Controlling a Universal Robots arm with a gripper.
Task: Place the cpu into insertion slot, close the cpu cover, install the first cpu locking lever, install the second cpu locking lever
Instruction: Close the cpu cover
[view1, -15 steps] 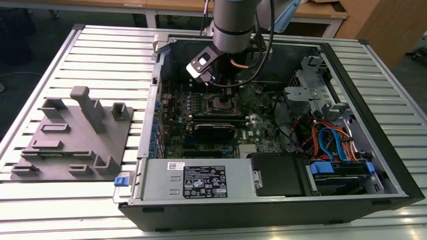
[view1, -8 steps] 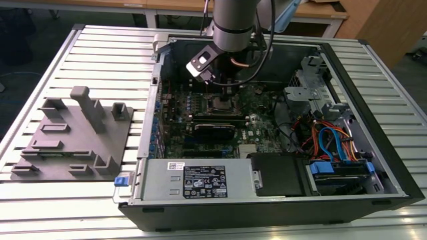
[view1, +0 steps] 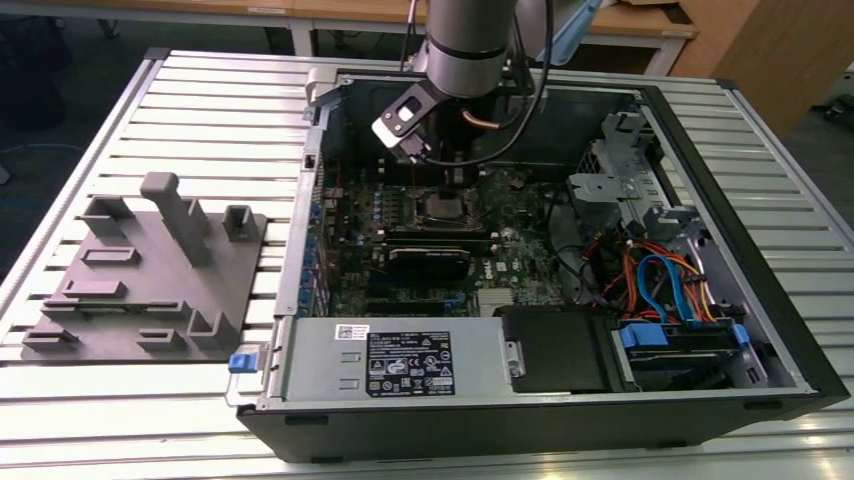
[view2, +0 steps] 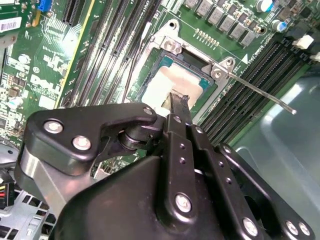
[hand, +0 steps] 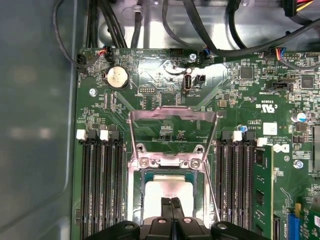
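Observation:
The cpu (hand: 167, 186) lies flat in the insertion slot (hand: 134, 197), its pale silver top facing up; in the second wrist view the cpu (view2: 159, 84) shows a green border inside the metal rim. The cpu cover (hand: 172, 113) stands open, hinged back beyond the socket. My gripper (hand: 171, 202) is shut, its two black fingers pressed together with the tips at or just above the chip's top, also seen in the second wrist view (view2: 178, 98). A thin wire locking lever (view2: 260, 92) sticks out unlatched beside the socket. In the exterior view the gripper (view1: 451, 182) hangs over the socket (view1: 447, 207).
Black memory slots (hand: 102, 185) flank the socket on both sides. The open case holds a black card (view1: 427, 262), a power supply (view1: 394, 362) and coloured cables (view1: 654, 280). A grey fixture plate (view1: 147, 270) sits on the slatted table at the exterior view's left.

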